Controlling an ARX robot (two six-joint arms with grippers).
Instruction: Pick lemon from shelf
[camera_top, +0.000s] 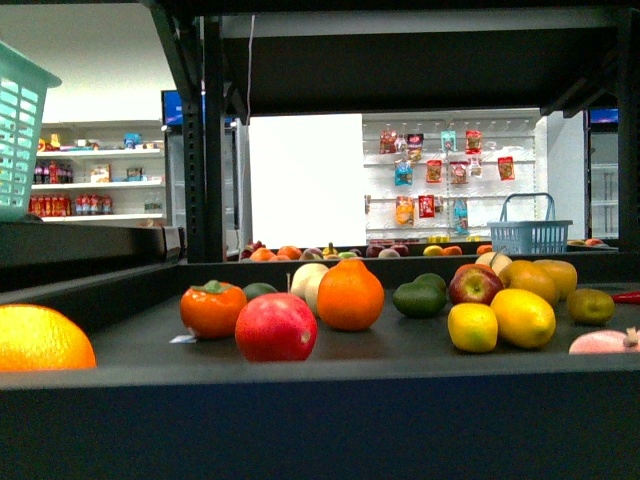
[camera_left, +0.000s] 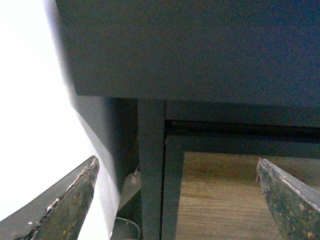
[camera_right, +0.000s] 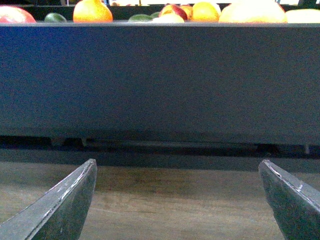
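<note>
Waiting below shelf (camera_right: 160, 80) front edge, left gripper (camera_left: 176, 161) and right gripper (camera_right: 177, 162) spread wide, empty, ready for lemon (camera_top: 522, 317), lower right.

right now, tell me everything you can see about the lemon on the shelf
The lemon is a bright yellow oval fruit with smooth, slightly shiny skin, whole and unmarked as far as it shows. It lies on its side, its long axis tilted, on the right part of the shelf's matte black tray. A smaller yellow fruit sits against its left side and seems to touch it. Yellow-orange fruits crowd close behind it. Nothing grips it.
</note>
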